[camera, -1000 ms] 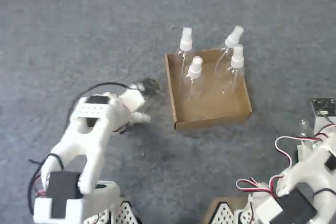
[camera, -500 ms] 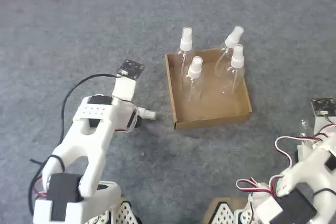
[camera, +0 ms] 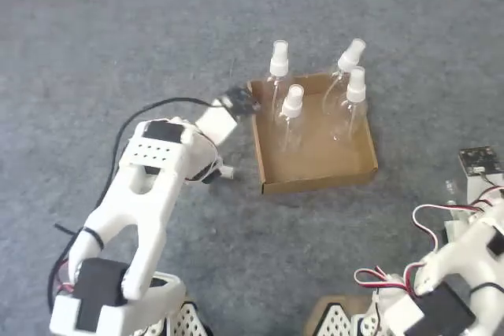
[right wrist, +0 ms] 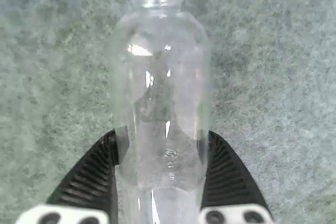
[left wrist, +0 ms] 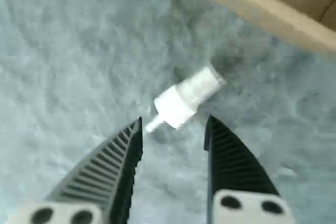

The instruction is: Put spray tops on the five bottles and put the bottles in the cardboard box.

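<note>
A white spray top (left wrist: 185, 99) lies on its side on the grey carpet, just left of the cardboard box (camera: 316, 169). My left gripper (left wrist: 173, 125) hangs over it, open, with one finger on either side and the top just beyond the tips. In the high view the spray top (camera: 225, 171) pokes out from under the left arm. Several clear bottles with spray tops (camera: 292, 105) stand in the box. My right gripper (right wrist: 161, 140) is shut on a clear bottle (right wrist: 160, 93) with a bare neck, held near the table's right edge (camera: 454, 188).
The box's near wall (left wrist: 262, 9) runs close beyond the spray top. Grey carpet (camera: 94, 60) stretches open to the left and in front of the box. Both arm bases stand at the front edge.
The left arm's wrist swung from left of the spray top toward the box and now points down over the top. The spray top stays on the carpet. The right arm hardly moved.
</note>
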You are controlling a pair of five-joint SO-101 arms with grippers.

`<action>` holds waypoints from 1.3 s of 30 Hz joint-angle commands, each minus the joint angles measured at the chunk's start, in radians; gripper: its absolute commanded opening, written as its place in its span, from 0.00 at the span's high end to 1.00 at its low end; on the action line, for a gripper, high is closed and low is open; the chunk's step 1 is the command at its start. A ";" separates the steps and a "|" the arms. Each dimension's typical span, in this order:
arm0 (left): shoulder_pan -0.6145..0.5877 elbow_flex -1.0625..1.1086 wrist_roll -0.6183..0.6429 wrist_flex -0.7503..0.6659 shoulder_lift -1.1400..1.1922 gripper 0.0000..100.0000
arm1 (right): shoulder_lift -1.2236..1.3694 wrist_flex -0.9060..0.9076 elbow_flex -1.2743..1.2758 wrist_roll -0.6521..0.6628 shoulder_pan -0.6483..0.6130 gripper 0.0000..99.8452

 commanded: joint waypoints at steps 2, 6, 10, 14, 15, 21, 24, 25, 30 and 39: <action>0.018 -0.002 -0.144 -0.107 0.017 0.80 | -0.005 -0.015 -0.006 0.015 0.007 0.98; 0.020 -0.016 -0.166 -0.176 0.129 0.80 | -0.005 -0.015 -0.006 0.017 0.008 0.98; 0.012 -0.021 -0.204 -0.186 0.215 0.80 | -0.005 -0.016 -0.008 0.018 0.012 0.98; 0.000 -0.018 -0.201 -0.189 0.221 0.81 | -0.005 -0.016 -0.008 0.017 0.007 0.98; -0.003 -0.018 -0.190 -0.189 0.221 0.81 | -0.005 -0.016 -0.008 0.017 0.007 0.98; -0.060 -0.019 -0.147 -0.189 0.221 0.92 | -0.005 -0.016 -0.008 0.017 0.007 0.98; -0.084 -0.019 -0.146 -0.183 0.221 0.94 | -0.005 -0.016 -0.008 0.017 0.007 0.98; -0.092 -0.016 -0.140 -0.181 0.221 0.94 | -0.005 -0.016 -0.008 0.017 0.007 0.98; -0.127 -0.019 -0.002 -0.180 0.221 0.94 | -0.005 -0.015 -0.006 0.017 0.007 0.98; -0.121 -0.206 0.528 0.132 0.221 0.95 | -0.005 -0.013 -0.005 0.017 0.007 0.98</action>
